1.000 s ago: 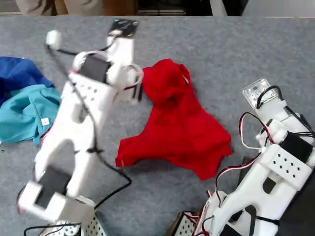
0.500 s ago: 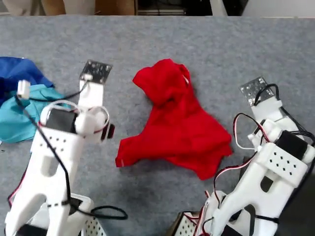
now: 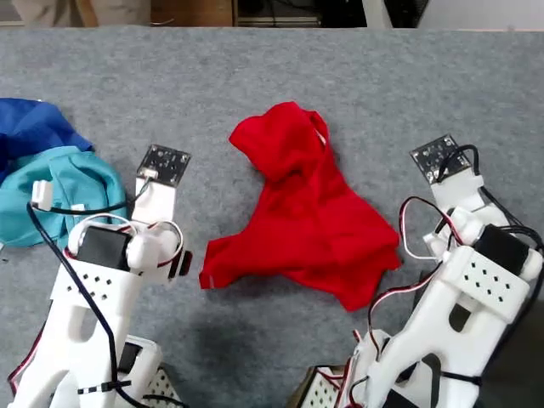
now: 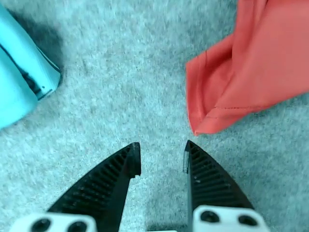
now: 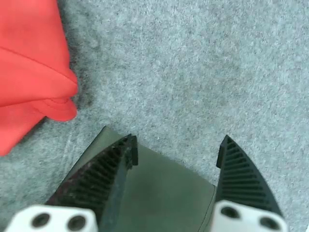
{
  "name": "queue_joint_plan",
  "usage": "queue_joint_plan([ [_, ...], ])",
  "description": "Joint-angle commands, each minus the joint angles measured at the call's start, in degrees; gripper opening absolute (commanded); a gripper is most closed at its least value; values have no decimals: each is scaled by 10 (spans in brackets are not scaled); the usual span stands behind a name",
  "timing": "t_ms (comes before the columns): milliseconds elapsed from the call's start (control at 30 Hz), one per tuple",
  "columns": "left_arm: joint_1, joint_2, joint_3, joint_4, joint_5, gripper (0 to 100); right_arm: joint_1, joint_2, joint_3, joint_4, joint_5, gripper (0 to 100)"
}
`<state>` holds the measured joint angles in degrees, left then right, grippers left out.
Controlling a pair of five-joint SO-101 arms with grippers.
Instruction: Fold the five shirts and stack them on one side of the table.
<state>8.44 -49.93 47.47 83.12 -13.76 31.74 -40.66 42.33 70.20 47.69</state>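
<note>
On the surface (image 3: pixel 382 85) I count one red shirt (image 3: pixel 306 212), one teal shirt (image 3: pixel 76 174), one blue shirt (image 3: pixel 30 127). Left jaws part open, right jaws wider, both empty.

Red shirt (image 3: pixel 306 212) lies crumpled; teal shirt (image 3: pixel 51 191) and blue shirt (image 3: pixel 30 127) touch, bunched.

blue shirt (image 3: pixel 30 127) — cut by high view's edge | red shirt (image 4: pixel 251 67) — cut in wrist views
</note>
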Motion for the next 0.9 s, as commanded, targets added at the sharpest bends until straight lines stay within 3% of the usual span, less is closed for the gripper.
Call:
queue_joint_plan([
  [0,-18,-1,9,-3,1,153,-10,-3,2,4,-4,274],
  [300,-182,5,9,-2,-4,154,-9,108,-44,78,-8,274],
  [700,-224,-36,-27,12,-113,153,-25,305,-378,311,-85,274],
  [867,-203,-95,-40,7,-116,154,-26,334,-433,319,-84,274],
])
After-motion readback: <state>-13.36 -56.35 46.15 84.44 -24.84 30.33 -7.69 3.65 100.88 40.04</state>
